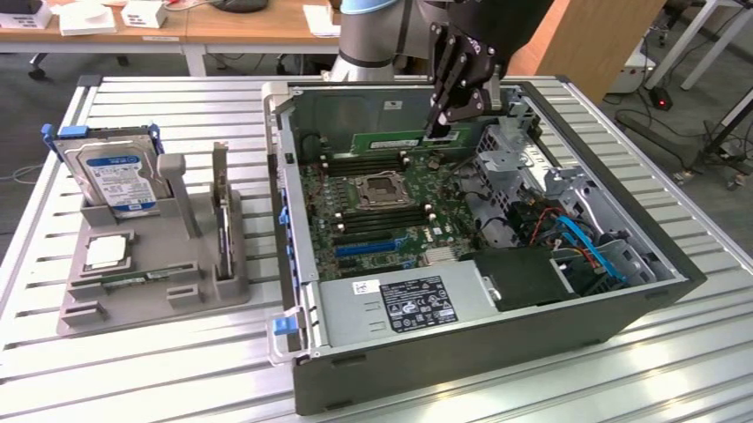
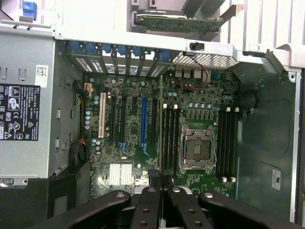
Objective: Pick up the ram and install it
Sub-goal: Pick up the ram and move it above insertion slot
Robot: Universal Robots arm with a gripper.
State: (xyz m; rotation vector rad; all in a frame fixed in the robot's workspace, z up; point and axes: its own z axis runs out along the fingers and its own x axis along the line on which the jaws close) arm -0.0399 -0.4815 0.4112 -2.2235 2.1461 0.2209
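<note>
I am seeing the black fingers (image 2: 152, 198) pressed together on the long, thin green circuit-board ram (image 1: 394, 139). It is hanging inside the open grey-and-black computer case (image 1: 471, 352), above the green motherboard (image 1: 353, 233) and near the case's far wall in the exterior view. The hold is looking to me as if it is sitting toward one end of the stick rather than its middle, though the arm is hiding part of it.

With a hold off the middle, I am worrying that the free end could dip, so one corner would meet a slot first and the stick would jam crooked or slip in the grip. In the wrist view its edge is lying just beside the bank of black memory slots (image 2: 171, 133), on the side of the blue expansion slot (image 2: 143, 121). Pressing down from here would risk striking bare board. The silver processor socket (image 2: 196, 145) is sitting just past that bank. I cannot tell whether the slot latches are open, or which way the notch is facing.

The ram is standing on edge. Its long axis is running level across the exterior view and parallel to the slots, with the free end pointing toward the exterior view's left.
</note>
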